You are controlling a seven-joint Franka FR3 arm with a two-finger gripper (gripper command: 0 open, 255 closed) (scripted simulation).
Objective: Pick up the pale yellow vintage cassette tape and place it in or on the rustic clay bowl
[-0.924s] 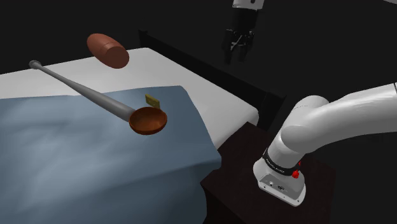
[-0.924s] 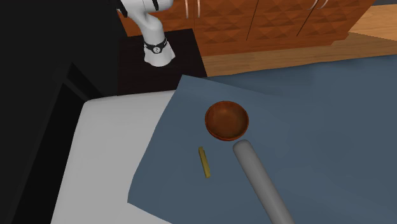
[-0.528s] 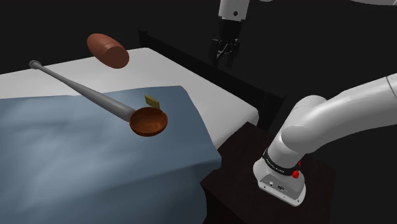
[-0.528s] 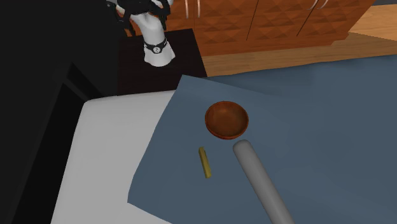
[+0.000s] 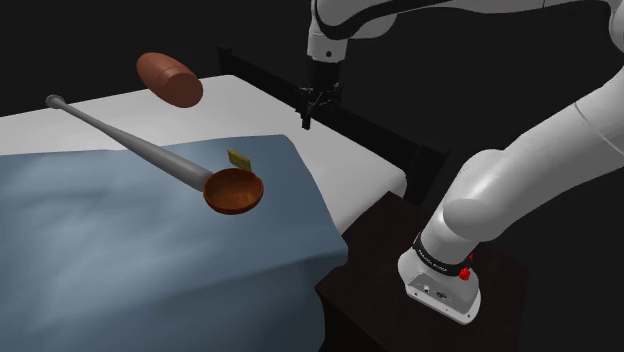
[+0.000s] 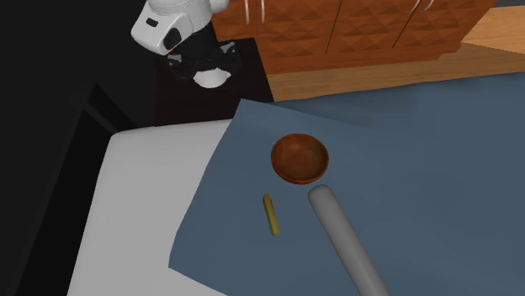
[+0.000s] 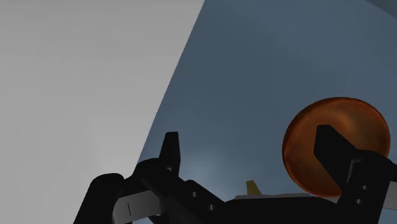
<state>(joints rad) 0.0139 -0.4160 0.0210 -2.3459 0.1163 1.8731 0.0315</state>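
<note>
I read hand (image 7: 251, 151) as open: in wrist view two black fingers (image 7: 170, 149) stand apart. Shoulder view: hand hangs at upper centre of frame, over far edge of white bed (image 5: 350, 160). Pale yellow cassette (image 5: 238, 158) lies on blue blanket (image 5: 120, 250), centre-left of frame, just beside brown bowl (image 5: 233, 190), well apart from hand. Grey bat (image 5: 130, 145) ends beside bowl.

No word, number or brand can be read anywhere around me. The dark band (image 5: 437, 259) round the foot of my arm (image 5: 520, 180) carries a line of pale lettering, too small to make out. The white base (image 5: 450, 298) below it bears a few tiny marks that I cannot read either.
</note>
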